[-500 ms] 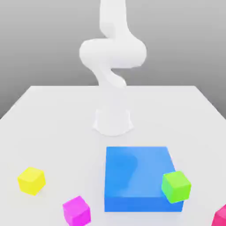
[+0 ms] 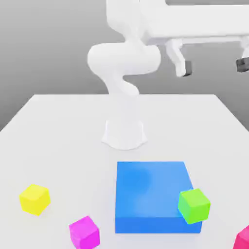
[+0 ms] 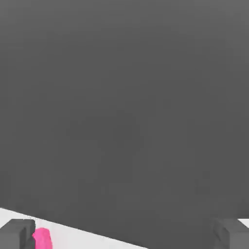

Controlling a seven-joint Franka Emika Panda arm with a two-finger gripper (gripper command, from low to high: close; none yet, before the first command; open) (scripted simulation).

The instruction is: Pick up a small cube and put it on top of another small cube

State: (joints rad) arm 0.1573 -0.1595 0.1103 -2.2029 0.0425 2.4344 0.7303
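The gripper [image 2: 212, 66] is seen high above the table [image 2: 63, 131] in the exterior view, near that view's upper right, with its two dark-tipped fingers [image 2: 186, 66] spread wide apart and nothing held between them. It is carried on a white arm [image 2: 124, 61] whose last link runs level across the top of the exterior view, while the lower links coil down to a round base [image 2: 124, 133] planted on the table towards the far side. In the hand view the gripper [image 3: 127, 233] is shown by two grey fingertips [image 3: 17, 233] set far apart at opposite corners, and a sliver of a pink cube [image 3: 42, 238] is seen just beside one of them against a strip of the white table [image 3: 87, 236]; which of the cubes this is cannot be told. Below the gripper, well apart from it, a flat blue block [image 2: 148, 192] lies on the table in front of the base. A green cube [image 2: 194, 205] is placed at the block's near corner on the exterior view's right, overlapping its edge as seen; whether it rests on the block or beside it cannot be told. A magenta cube [image 2: 84, 232] sits on the table near the block's other near corner, towards the exterior view's left, and a yellow cube [image 2: 34, 199] stands farther to that side. A further pink cube [image 2: 242, 238] is cut off by the exterior view's lower right corner.
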